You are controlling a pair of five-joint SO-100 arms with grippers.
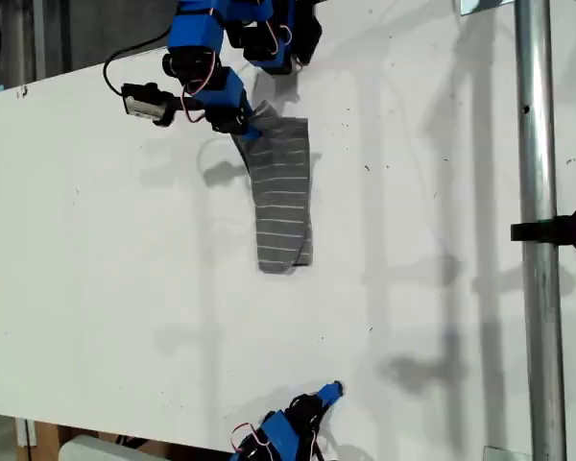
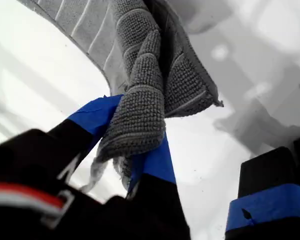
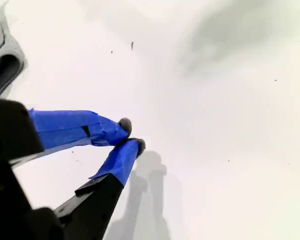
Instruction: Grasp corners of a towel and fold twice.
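- Exterior view: the towel (image 1: pixel 283 197) lies folded into a long narrow band on the white table (image 1: pixel 96 250), its long axis running from the view's top toward its bottom, a little above the middle of the table. The thin white stripes cross the band's short way, evenly spaced on dark grey cloth.
- Its upper end is drawn up into a bunched point at my first gripper (image 1: pixel 252 128), which sits under the blue-and-black arm near the top of the view; the lower end lies flat, with a rolled, rounded edge.
- My second gripper (image 1: pixel 334 389) is at the bottom of the view, well apart from the towel, its blue-taped tip over bare table.
- A metal pole (image 1: pixel 538 240) runs down the view's right side, with a black clamp (image 1: pixel 566 230) on it.
- First wrist view: the jaws of my first gripper (image 2: pixel 135 150) are clamped on the towel (image 2: pixel 155 65) — a thick, gathered corner of it is pinched between the blue-taped fingers (image 2: pixel 157 162). The cloth is nubbly and looped, like terry, with pale stripes sunk into the pile, and it hangs in soft folds away from the jaws.
- Second wrist view: the jaws of my second gripper (image 3: pixel 131 135) are together, the blue-taped fingers (image 3: pixel 70 127) meeting at their dark tips with nothing between them — they hang over smooth white table. A grey, rounded fold of the towel (image 3: pixel 4 62) shows at the edge, apart from the jaws.
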